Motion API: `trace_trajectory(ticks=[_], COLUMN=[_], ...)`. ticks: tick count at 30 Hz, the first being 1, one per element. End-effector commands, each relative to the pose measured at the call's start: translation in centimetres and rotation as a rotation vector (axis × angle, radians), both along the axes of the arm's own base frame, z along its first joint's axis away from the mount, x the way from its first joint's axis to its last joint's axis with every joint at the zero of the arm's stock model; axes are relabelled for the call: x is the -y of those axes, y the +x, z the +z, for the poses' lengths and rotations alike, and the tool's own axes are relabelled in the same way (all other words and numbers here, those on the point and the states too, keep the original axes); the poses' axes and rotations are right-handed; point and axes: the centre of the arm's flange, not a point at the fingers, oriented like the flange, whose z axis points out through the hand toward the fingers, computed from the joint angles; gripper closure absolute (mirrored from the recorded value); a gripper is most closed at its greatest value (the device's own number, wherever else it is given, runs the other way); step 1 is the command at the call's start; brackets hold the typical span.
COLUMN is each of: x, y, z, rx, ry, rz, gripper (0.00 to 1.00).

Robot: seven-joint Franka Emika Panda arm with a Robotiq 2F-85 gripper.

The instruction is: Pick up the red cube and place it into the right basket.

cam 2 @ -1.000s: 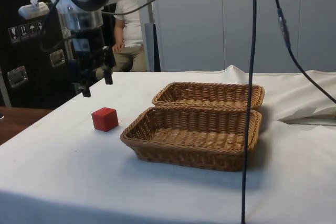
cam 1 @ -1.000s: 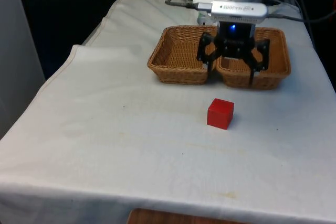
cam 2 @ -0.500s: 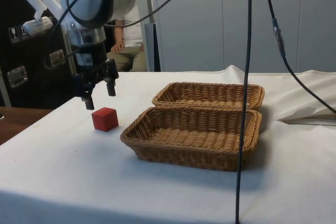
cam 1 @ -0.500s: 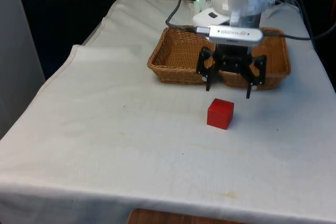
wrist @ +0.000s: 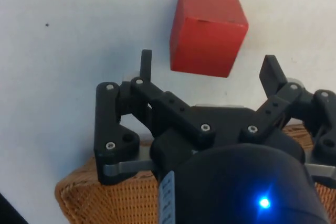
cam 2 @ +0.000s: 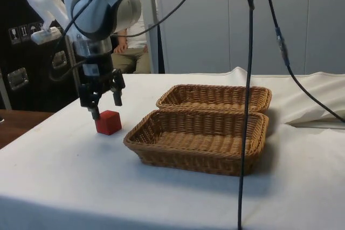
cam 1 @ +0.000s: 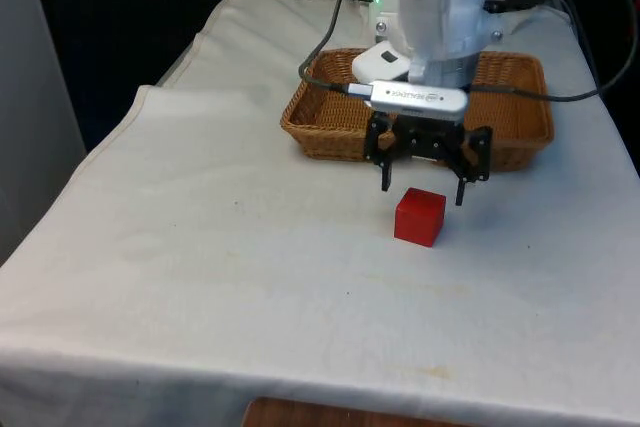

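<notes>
Gripper is hanging just above the red cube, jaws spread wide and gripping nothing. In the wrist view the cube is sitting slightly ahead of the gap between the fingertips, and the opening is wider than the cube, so there's margin to straddle it on the way down. In the side view the gripper is standing over the cube, fingers pointing straight down; that's a top-down grasp setup.

Cube is resting flat on the worktop, turned a little against the finger line, so contact may be landing near edges rather than square on faces. Judging a small nudge forward is needed before descending.

Two wicker baskets are standing touching side by side just behind the cube. The basket on the front view's right is near the pick point, so the carry should be short: lift, clear the rim, release. A person is sitting behind the worktop in the side view.
</notes>
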Motion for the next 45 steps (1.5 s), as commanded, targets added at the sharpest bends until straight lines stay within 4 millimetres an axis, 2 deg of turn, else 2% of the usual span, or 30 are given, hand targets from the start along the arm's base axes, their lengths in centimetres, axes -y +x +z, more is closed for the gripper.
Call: trace_trajectory(ticks=[1, 7, 9, 10, 20, 33, 36, 37, 38, 39, 41, 42, 45], x=[0.2, 0.9, 0.8, 0.9, 0.8, 0.7, 0.8, 0.8, 0.7, 0.7, 0.7, 0.7, 0.8], y=[0.0, 0.2, 0.0, 0.4, 1.5, 1.6, 1.6, 1.6, 1.6, 1.6, 1.6, 1.6, 1.6], z=[0.0, -0.8, -0.4, -1.1, -2.4, -3.4, -3.4, -3.4, -3.5, -3.5, -3.5, -3.5, -3.5], rx=[0.005, 0.001, -0.004, 0.002, 0.01, 0.005, 0.005, 0.003, 0.004, 0.004, 0.004, 0.004, 0.004], ry=[0.014, 0.029, 0.017, 0.033, 0.047, 0.043, 0.042, 0.039, 0.042, 0.041, 0.041, 0.041, 0.04], rz=[0.001, -0.004, -0.002, -0.007, -0.025, -0.034, -0.035, -0.031, -0.034, -0.033, -0.033, -0.034, -0.035], gripper=[0.0, 0.0, 0.0, 0.0, 0.0, 0.02, 0.3, 0.47, 0.47, 0.69, 0.9, 0.98, 0.97])
